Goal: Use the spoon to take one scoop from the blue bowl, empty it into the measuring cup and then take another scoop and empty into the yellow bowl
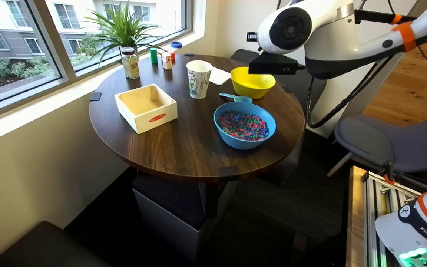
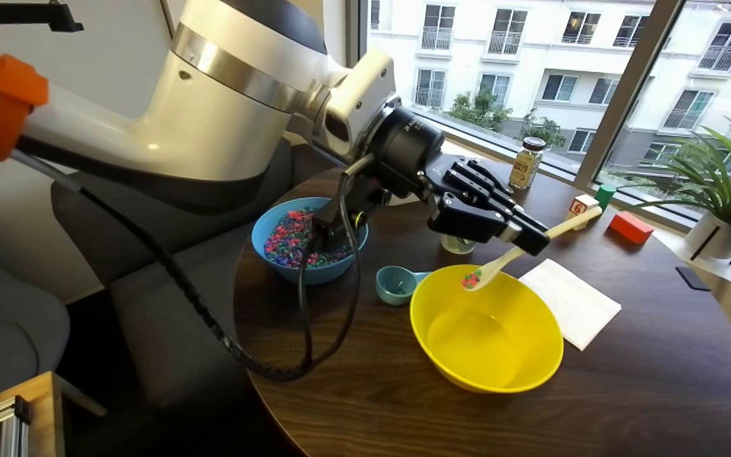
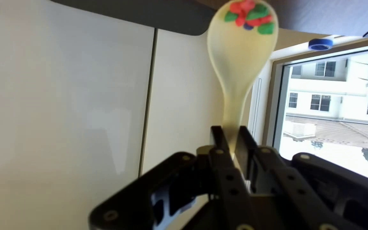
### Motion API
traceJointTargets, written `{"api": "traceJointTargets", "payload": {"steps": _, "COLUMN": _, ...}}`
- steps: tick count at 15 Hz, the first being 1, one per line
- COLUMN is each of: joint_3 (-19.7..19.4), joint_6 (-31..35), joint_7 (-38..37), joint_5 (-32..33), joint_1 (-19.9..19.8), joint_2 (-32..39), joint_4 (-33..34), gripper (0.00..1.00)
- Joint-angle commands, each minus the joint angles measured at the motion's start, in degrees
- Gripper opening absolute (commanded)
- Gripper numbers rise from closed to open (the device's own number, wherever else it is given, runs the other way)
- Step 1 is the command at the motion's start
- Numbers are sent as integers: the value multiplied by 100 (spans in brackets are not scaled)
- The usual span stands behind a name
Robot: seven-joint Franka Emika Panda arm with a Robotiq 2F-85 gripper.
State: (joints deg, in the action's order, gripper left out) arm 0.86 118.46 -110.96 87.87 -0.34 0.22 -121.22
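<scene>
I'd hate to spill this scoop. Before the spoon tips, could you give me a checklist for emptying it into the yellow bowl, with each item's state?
1. Gripper secure on the spoon: ok, closed around its handle.
2. Spoon loaded: ok, coloured pieces sit near its tip.
3. Spoon level: cannot tell; slope is hard to judge from these angles.
4. Yellow bowl upright, open side up: ok.
5. Spoon head directly over the bowl: cannot tell; an exterior view shows it against the inner wall, but its height is unclear.
6. First scoop in the measuring cup: cannot tell; whatever is inside is too small to make out.
</scene>
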Motion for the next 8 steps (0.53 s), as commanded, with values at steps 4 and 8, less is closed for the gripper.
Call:
{"api": "traceJointTargets", "payload": {"steps": 4, "joint_3": 90, "joint_6": -550, "joint_7": -212, "joint_5": 973, "joint_1": 159, "joint_2": 299, "joint_4": 68, "gripper": 3}}
{"api": "traceJointTargets", "payload": {"steps": 8, "joint_3": 145, "joint_6": -743, "joint_7": -221, "joint_5": 1379, "joint_1": 218, "joint_2": 406, "joint_4": 44, "gripper": 3}}
